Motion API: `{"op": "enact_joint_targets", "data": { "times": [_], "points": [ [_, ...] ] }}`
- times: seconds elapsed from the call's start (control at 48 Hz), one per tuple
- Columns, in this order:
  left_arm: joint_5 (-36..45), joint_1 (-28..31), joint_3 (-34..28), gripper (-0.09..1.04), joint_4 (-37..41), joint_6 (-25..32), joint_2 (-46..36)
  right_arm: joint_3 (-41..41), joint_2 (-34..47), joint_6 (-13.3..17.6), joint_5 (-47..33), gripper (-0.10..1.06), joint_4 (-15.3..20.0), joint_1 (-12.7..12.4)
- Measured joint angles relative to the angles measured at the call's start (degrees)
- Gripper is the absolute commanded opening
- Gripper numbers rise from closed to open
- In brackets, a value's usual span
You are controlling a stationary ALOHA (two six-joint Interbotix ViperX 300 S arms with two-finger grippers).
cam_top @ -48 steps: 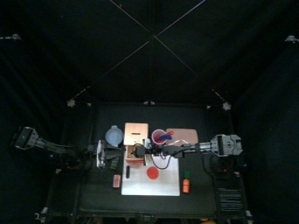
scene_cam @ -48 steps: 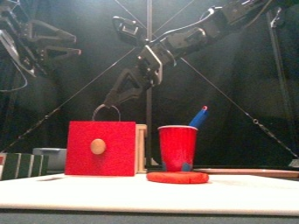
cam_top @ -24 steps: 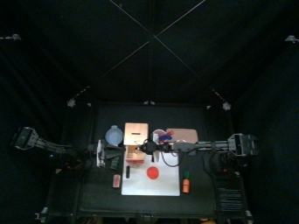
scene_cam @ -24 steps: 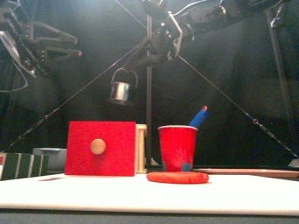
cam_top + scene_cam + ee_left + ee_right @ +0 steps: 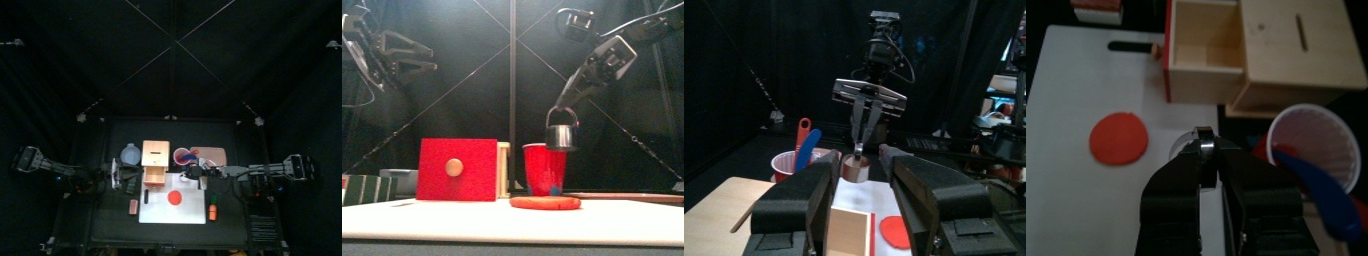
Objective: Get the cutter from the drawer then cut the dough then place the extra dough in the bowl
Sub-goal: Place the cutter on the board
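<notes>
The right fingers are clenched on the wire handle of the metal cutter. It hangs in the air over the white board — between the red dough disc and the red cup. The left fingers are spread apart and empty — raised high at the left.

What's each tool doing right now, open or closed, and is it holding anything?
Left tool: open, empty.
Right tool: closed on the cutter.
</notes>
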Motion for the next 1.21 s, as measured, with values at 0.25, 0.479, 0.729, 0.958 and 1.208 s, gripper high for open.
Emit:
{"op": "enact_joint_targets", "data": {
  "times": [0.25, 0.479, 0.729, 0.958, 1.208],
  "points": [
    [2.37, 0.88, -1.32, 0.79, 0.00, 0.09, 0.00, 3.78, 1.32, 0.00, -2.20, 0.44, 2.11, 0.79],
    [2.46, 2.02, -1.49, 0.79, 0.00, 0.00, 0.00, 4.31, 4.66, -0.18, -6.15, 0.47, 1.58, 0.97],
    [2.46, 2.20, -1.49, 0.79, 0.00, 0.09, 0.00, 3.87, 7.56, -0.09, -7.29, 0.57, 2.20, 1.05],
    [2.81, 2.29, -1.49, 0.79, 0.00, 0.09, 0.00, 3.34, 7.82, 0.09, -7.29, 0.70, 5.71, 1.58],
    [2.90, 2.64, -1.41, 0.79, 0.00, 0.18, 0.00, 2.37, 7.82, -0.18, -7.56, 0.71, 7.03, 2.11]
  ]
}}
